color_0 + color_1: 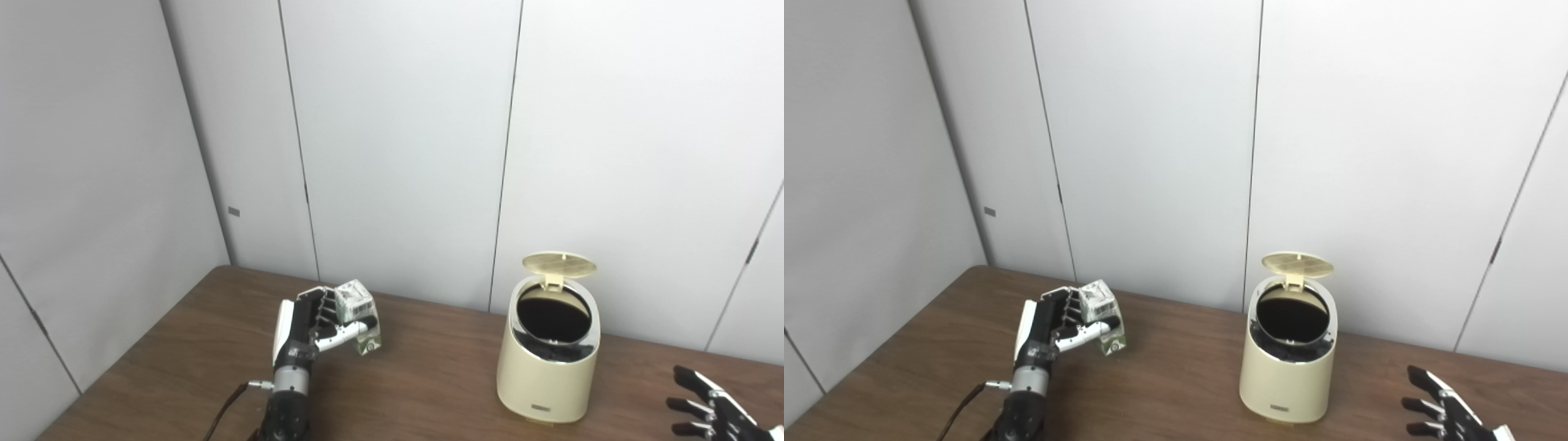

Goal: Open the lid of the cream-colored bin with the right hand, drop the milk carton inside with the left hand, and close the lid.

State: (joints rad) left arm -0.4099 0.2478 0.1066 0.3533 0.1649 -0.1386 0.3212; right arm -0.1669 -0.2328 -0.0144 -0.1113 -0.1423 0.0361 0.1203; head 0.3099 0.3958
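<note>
Brown table (429,392), open cream-colored bin (547,373)

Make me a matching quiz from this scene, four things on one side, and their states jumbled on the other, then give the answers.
Things:
1. lid
2. milk carton
3. right hand
4. cream-colored bin

States:
A. held in the left hand, left of the bin
B. fingers spread, holding nothing, at the table's near right
C. flipped up at the back on its hinge
D. standing on the brown table, dark opening showing

Pairs: 1-C, 2-A, 3-B, 4-D
</note>
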